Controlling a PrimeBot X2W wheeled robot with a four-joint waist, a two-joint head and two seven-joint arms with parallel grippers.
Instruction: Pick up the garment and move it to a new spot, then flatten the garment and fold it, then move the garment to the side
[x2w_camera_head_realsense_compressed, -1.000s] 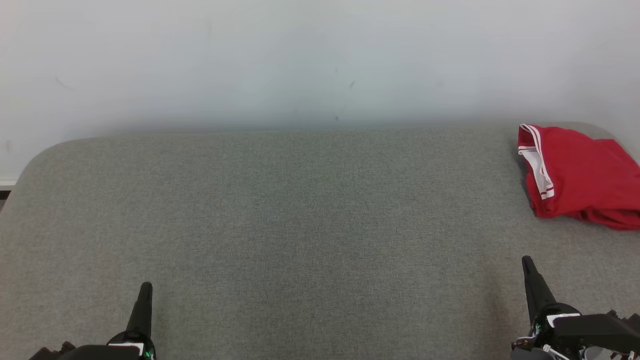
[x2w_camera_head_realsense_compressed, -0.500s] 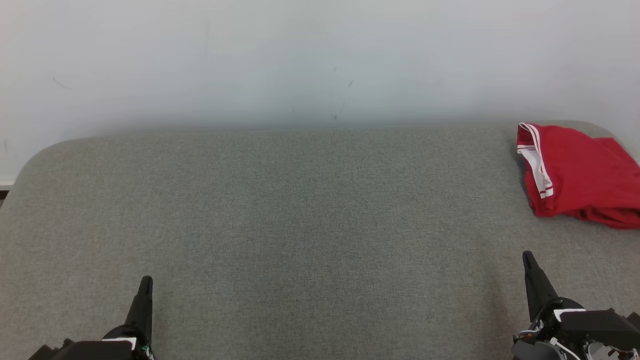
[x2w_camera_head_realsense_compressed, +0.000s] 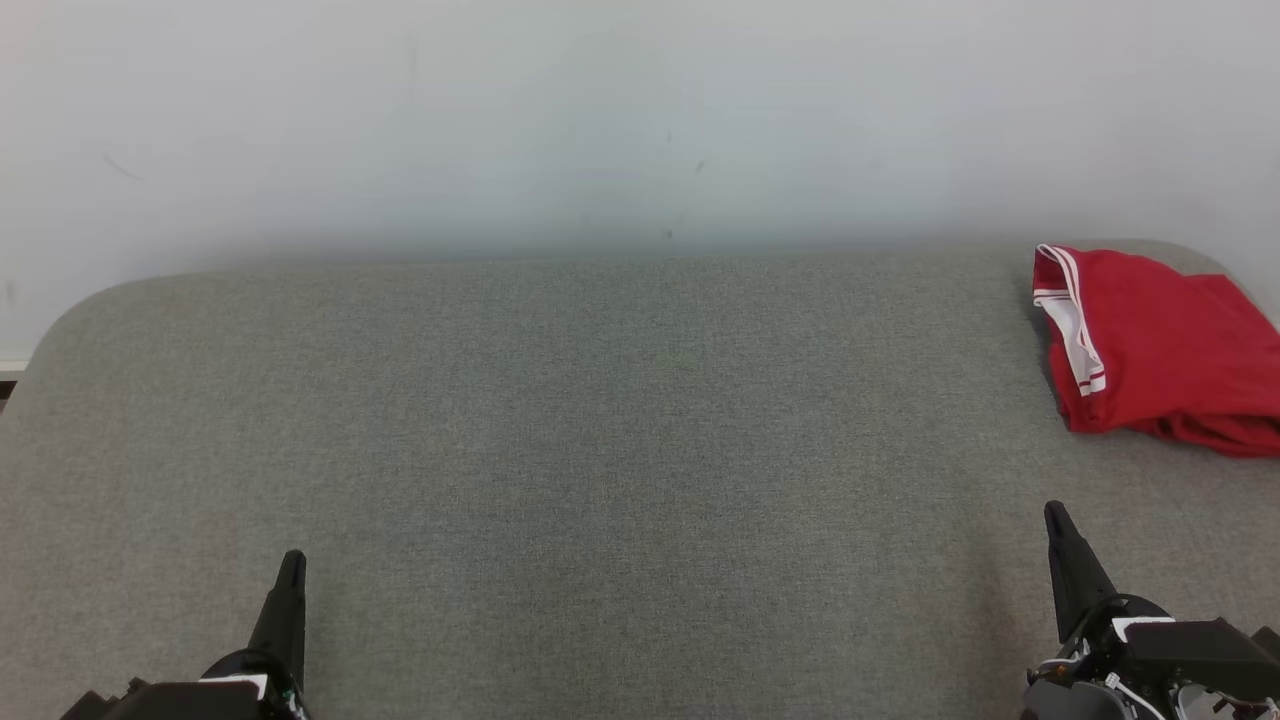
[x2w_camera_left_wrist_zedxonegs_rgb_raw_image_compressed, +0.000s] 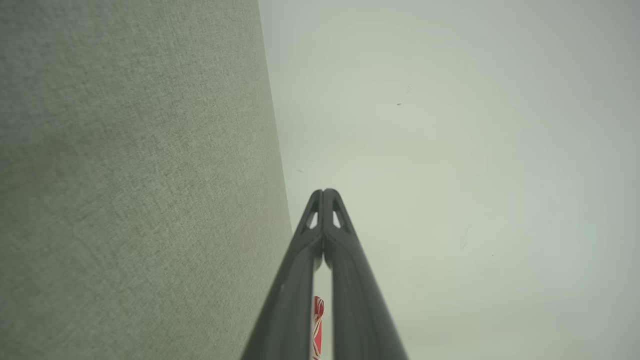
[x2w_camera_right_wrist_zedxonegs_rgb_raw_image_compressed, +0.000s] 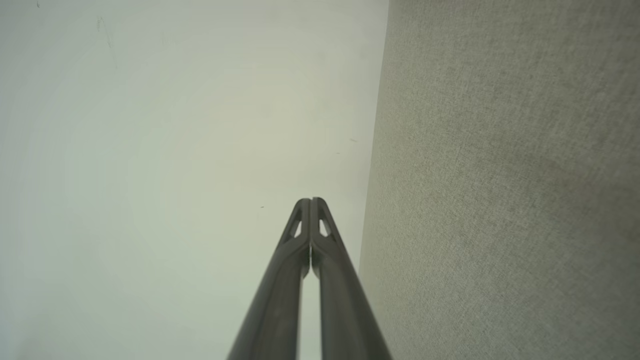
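Head view: garment (x2w_camera_head_realsense_compressed: 1165, 350), red with white-and-red striped trim, lies in a folded heap at the far right of the grey fabric tabletop (x2w_camera_head_realsense_compressed: 600, 450), about 2 o'clock on the surface. Its right part is cut off by the frame edge. It sits close to the far rim by the rounded corner, trim edge facing 9 o'clock. Left pincer (x2w_camera_head_realsense_compressed: 291, 570) is at 7 o'clock of the view, fingers pressed together into one point aimed at 12, holding nothing. Right pincer (x2w_camera_head_realsense_compressed: 1053, 515) is at 5 o'clock, likewise closed tight and empty, tip leaning slightly toward 11. Garment is at 1 o'clock from the right pincer, near but apart, with a strip of bare fabric between tip and cloth. From the left pincer it's between 2 and 3 o'clock, well apart, across most of the tabletop. Left wrist view: left pincer (x2w_camera_left_wrist_zedxonegs_rgb_raw_image_compressed: 324, 195) fingertips meet, grey surface on the 9 o'clock side, pale wall (x2w_camera_left_wrist_zedxonegs_rgb_raw_image_compressed: 475, 150) on the 3 o'clock side. A thin red-and-white sliver of garment (x2w_camera_left_wrist_zedxonegs_rgb_raw_image_compressed: 318, 325) shows through the gap lower down between the fingers, at 6 o'clock. Right wrist view: right pincer (x2w_camera_right_wrist_zedxonegs_rgb_raw_image_compressed: 310, 202) tips are together, wall at 9 o'clock, grey surface at 3. The tips hang above the surface.
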